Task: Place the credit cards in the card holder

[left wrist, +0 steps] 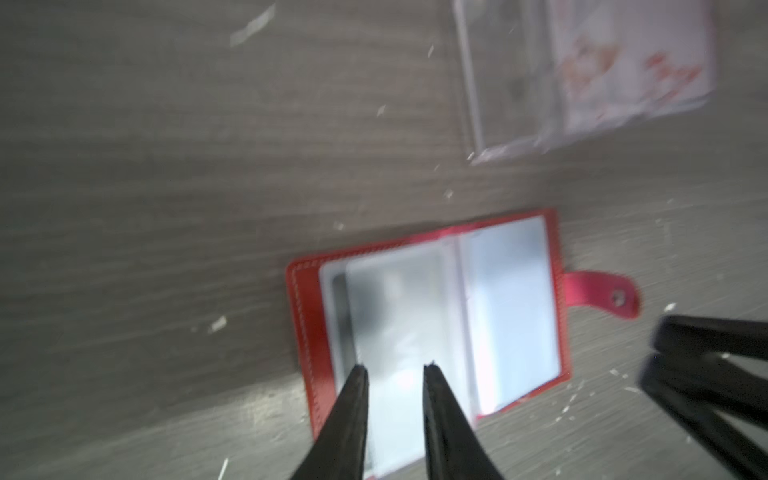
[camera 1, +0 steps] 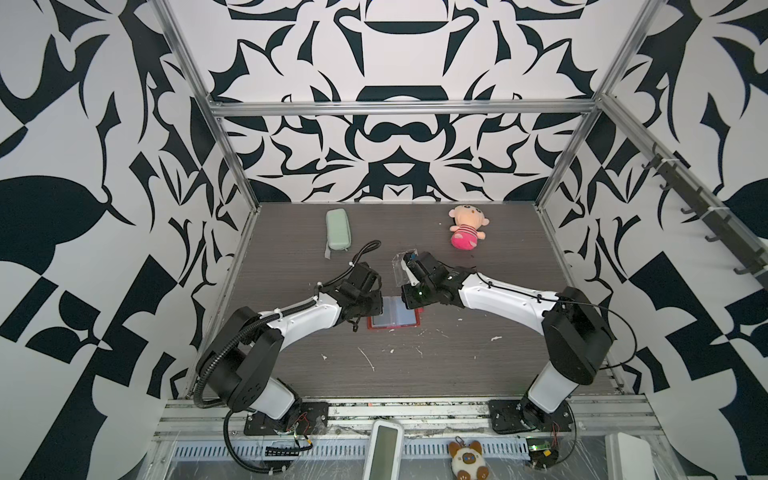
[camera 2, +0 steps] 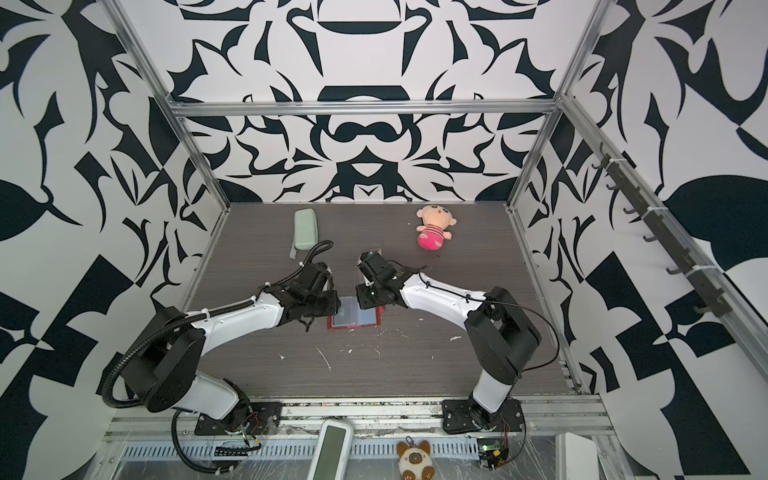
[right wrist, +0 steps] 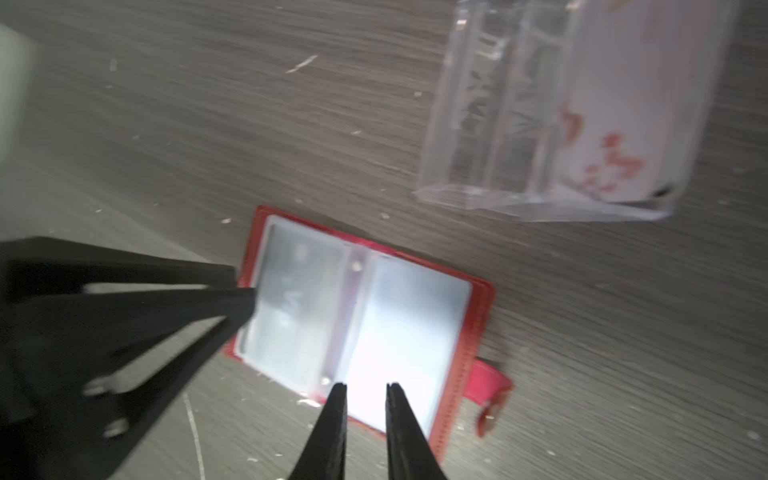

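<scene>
The left gripper (left wrist: 395,370) is seen with a narrow gap between its fingers (left wrist: 353,415), and nothing is seen clamped there. Its tips are placed over the clear sleeve (left wrist: 399,316) on the left half of the holder (left wrist: 305,316). Whether the sleeve is touched cannot be told, because the view is blurred. The right gripper (right wrist: 366,387) is likewise narrow, with a small gap and nothing held in it. Its tips are placed over the right page (right wrist: 411,316), where strong glare is reflected. In the right wrist view, the fingers (right wrist: 232,299) of the left gripper are found at the outer edge of the left page.

The holder (camera 1: 392,328) is laid open and flat on the table (camera 1: 457,357), between the two wrists in both top views. Its snap tab (left wrist: 602,297) is stretched out on the right gripper's side. A greyish shape is seen inside the left sleeve, but it is too blurred to be named.

Near the holder, on its far side and apart from it, a clear box (right wrist: 478,124) is placed. A pale card (right wrist: 623,137) with red print is kept inside it. At the back of the table, well apart, a green case (camera 1: 337,230) and a doll (camera 1: 465,226) are seen.
</scene>
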Available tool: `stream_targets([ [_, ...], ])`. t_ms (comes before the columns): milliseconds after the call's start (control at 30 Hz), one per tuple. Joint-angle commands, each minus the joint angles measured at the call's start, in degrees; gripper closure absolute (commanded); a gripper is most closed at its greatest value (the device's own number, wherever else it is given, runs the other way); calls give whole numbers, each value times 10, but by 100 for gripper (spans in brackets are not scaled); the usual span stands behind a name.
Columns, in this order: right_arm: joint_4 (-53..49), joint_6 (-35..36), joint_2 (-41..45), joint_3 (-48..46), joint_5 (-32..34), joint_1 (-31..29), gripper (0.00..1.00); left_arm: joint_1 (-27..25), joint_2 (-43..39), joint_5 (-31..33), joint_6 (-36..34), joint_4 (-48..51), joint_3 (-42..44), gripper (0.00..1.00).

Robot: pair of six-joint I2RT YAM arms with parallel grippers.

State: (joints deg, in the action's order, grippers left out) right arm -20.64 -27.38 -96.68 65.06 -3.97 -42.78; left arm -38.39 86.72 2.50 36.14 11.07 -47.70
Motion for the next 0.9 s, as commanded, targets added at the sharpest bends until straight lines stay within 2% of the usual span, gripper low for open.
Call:
stream_targets([
  [0, -36, 20, 19, 24, 16, 21, 77, 1, 15, 20, -33, 44, -51, 71],
  [333, -85, 50, -5, 105, 1, 78, 70, 24, 109, -19, -73, 90, -195, 69],
  [867, -152, 84, -132, 271, -50, 143, 65, 71, 254, -129, -75, 119, -360, 65],
])
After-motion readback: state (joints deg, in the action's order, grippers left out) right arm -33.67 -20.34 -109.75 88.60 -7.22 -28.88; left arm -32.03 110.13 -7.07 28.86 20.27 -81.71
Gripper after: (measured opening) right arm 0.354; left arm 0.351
